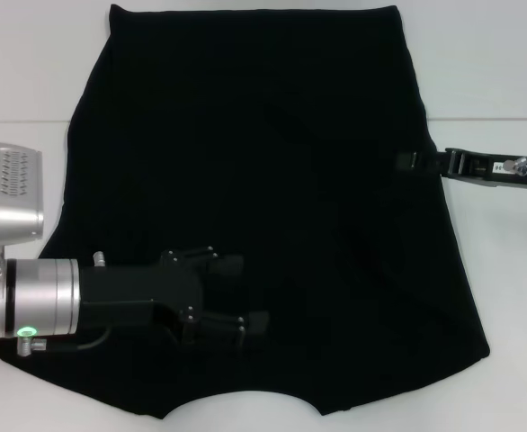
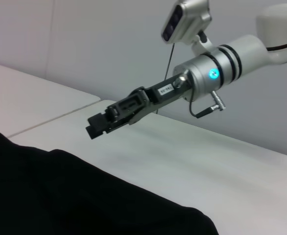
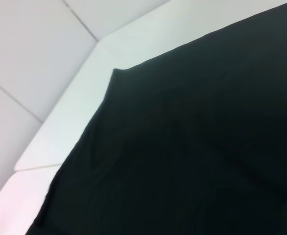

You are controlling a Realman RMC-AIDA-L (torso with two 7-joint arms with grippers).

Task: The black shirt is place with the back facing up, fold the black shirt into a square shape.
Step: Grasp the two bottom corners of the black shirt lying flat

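Black shirt (image 1: 272,198) lies spread flat on the white table (image 1: 30,63), long axis running away from the robot, curved neckline at the near edge. Left gripper (image 1: 245,297) hovers over its near left part, fingers parted. Right gripper (image 1: 409,162) reaches the shirt's right edge; its fingers' state cannot be told.

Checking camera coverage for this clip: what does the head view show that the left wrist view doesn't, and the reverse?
Head view only: the left gripper, open over the near part of the black shirt, plus the shirt's full outline. Left wrist view only: the right arm's lit wrist ring and the wall behind it. Both share the right gripper at the shirt's right edge and the white table.
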